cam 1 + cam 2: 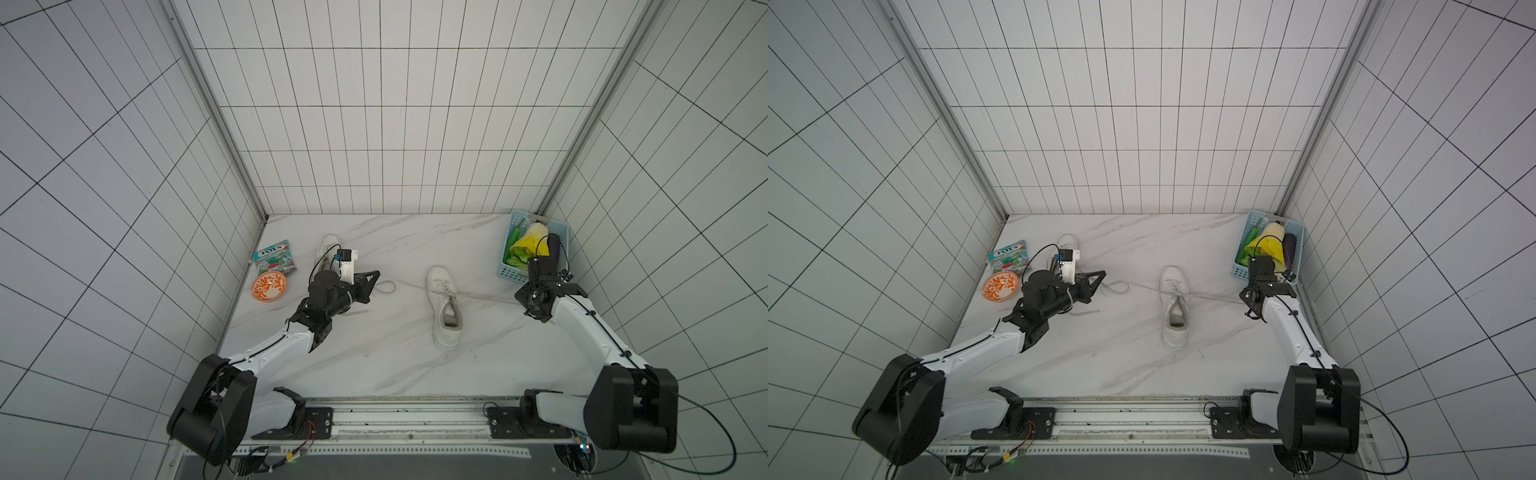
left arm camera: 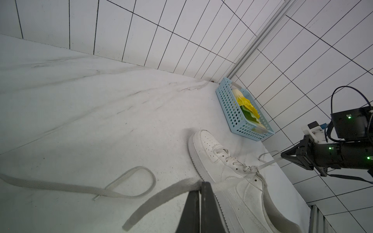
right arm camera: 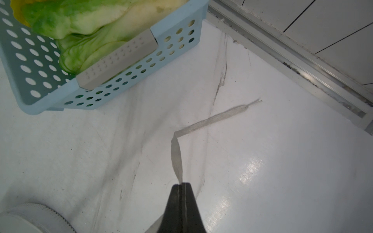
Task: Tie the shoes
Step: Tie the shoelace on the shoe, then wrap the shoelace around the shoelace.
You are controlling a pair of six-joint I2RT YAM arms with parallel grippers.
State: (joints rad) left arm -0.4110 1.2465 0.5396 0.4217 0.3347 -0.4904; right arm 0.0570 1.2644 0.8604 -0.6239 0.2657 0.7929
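Right jaws are pinched shut on one greyish flat lace (image 3: 176,153), left jaws on its other end (image 2: 161,196). The white low-top sneaker (image 1: 444,305) sits mid marble bench (image 1: 374,357) between them. Probably cinching the first knot, hard to tell. Pull evenly and low so it doesn't skid.

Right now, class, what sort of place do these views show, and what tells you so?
Likely a robot test cell: a left arm and right arm mounted on a rail, tiled walls boxing a table, props like a shoe and basket.

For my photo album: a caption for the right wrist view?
Right jaws, shut on a shoelace, beside a blue basket.
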